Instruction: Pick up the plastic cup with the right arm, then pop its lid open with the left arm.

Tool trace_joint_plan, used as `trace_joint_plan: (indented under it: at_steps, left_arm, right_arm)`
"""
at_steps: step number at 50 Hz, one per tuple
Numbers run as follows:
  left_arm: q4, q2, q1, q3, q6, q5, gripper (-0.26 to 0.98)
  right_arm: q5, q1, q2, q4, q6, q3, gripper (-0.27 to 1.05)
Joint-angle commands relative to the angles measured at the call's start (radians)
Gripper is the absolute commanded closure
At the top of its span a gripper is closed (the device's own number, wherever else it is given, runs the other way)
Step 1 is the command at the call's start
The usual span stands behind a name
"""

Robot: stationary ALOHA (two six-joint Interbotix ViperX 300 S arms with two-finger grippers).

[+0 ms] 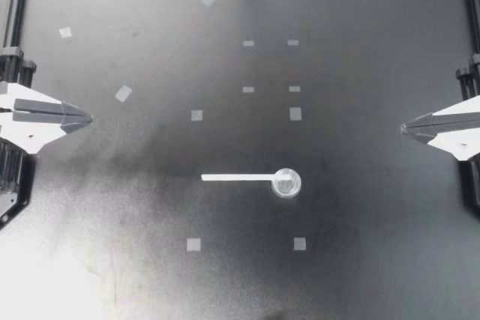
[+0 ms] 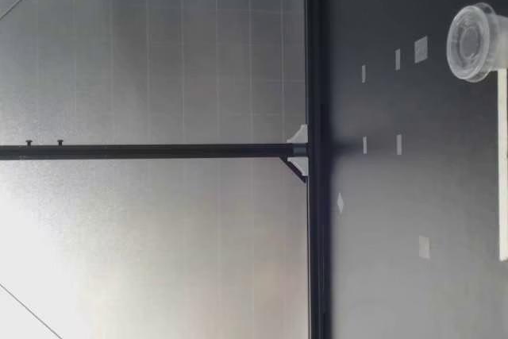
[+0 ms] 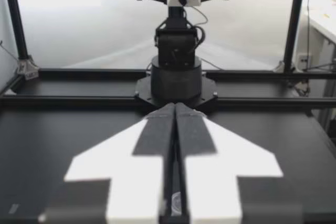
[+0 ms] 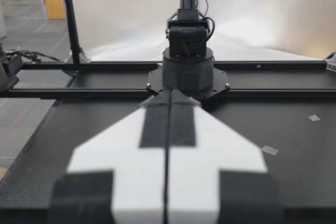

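Clear cup (image 1: 286,183) lower centre, white strip (image 1: 236,177) touching its left side | left gripper (image 1: 87,118), right gripper (image 1: 403,130) at frame edges, fingers pressed together, empty | in motion, well apart from both.

Matte black surface (image 1: 360,260) dotted with pale grey tape squares (image 1: 193,244). Cup (image 1: 286,183) clear, stick (image 1: 236,177) white. Left tool (image 1: 88,118) and right tool (image 1: 403,130) white with dark grey strips.

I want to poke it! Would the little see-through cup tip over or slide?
Probably slide: the clear cup looks low and wide, so tipping seems unlikely. It looks thin and see-through, so it is likely light and squashy. The white strip seems to touch it, so a push may nudge that too.
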Motion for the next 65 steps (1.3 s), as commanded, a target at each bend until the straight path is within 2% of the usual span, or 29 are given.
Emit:
trace_joint_plan:
  at_steps: [1,5,11,15,20,23,26,34,37,43,53,59,65]
  left_arm:
    - [-0.011,0.014,-0.011,0.067,-0.011,-0.009,0.71]
    - [-0.071,0.014,-0.011,0.091,-0.012,-0.015,0.78]
    - [-0.153,0.048,-0.003,0.089,-0.005,0.002,0.77]
    - [-0.158,0.118,0.002,0.012,0.002,0.031,0.77]
    - [-0.155,0.284,0.002,-0.138,0.018,0.124,0.77]
    - [-0.155,0.417,0.002,-0.218,0.026,0.16,0.77]
    - [-0.155,0.532,0.002,-0.265,0.029,0.152,0.77]
    - [-0.155,0.784,-0.006,-0.357,0.021,0.13,0.77]
    - [-0.153,0.867,-0.017,-0.394,0.037,0.13,0.77]
    - [-0.121,1.003,-0.038,-0.469,0.077,0.13,0.77]
    - [-0.115,1.115,-0.04,-0.538,0.16,0.097,0.77]
    - [-0.115,1.137,-0.04,-0.56,0.175,0.063,0.77]
    - [-0.115,1.167,-0.04,-0.563,0.176,0.028,0.77]
  right_arm:
    - [-0.002,-0.002,0.008,-0.002,-0.008,0.021,0.81]
    - [0.002,-0.002,0.014,-0.005,-0.021,0.08,0.92]
    - [0.009,-0.002,0.044,-0.002,0.003,0.141,0.93]
    - [0.009,-0.002,0.081,-0.003,0.041,0.135,0.92]
    - [0.015,0.003,0.172,-0.005,0.1,0.133,0.87]
    - [0.008,0.02,0.256,-0.006,0.133,0.141,0.79]
    - [-0.006,0.034,0.319,-0.006,0.149,0.141,0.68]
    - [-0.155,0.071,0.515,-0.005,0.225,0.147,0.17]
    - [-0.204,0.074,0.586,-0.003,0.27,0.144,0.06]
    - [-0.33,0.074,0.759,-0.006,0.373,0.121,0.09]
    - [-0.531,0.074,1.022,-0.006,0.388,0.041,0.09]
    - [-0.534,0.074,1.106,-0.003,0.388,-0.002,0.09]
    - [-0.532,0.072,1.129,0.012,0.38,-0.008,0.09]
